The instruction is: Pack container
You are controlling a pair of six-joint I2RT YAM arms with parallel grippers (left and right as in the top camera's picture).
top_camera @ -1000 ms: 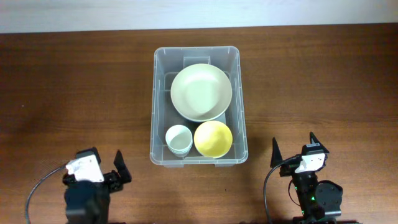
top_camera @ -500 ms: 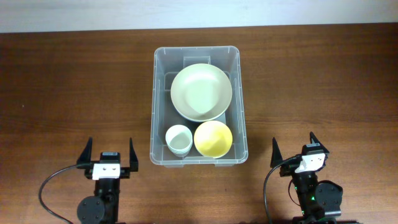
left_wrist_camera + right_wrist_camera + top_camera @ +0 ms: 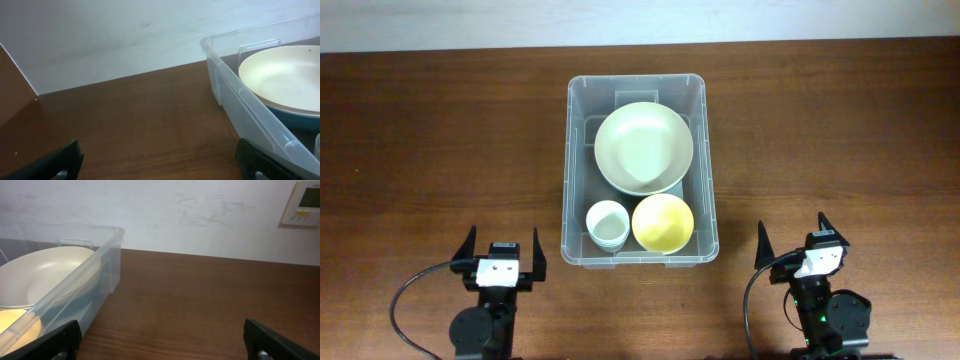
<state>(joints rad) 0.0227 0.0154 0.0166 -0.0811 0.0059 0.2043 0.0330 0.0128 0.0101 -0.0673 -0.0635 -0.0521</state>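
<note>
cream bowl (image 3: 644, 148), yellow bowl (image 3: 663, 222) and white bowl (image 3: 607, 224) are seated in the container (image 3: 566, 170); left gripper (image 3: 503, 238) and right gripper (image 3: 791, 228) are spread fully, nothing gripped

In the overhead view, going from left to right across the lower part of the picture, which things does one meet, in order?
left claw → left wall of the container → small white bowl → yellow bowl → right claw
</note>
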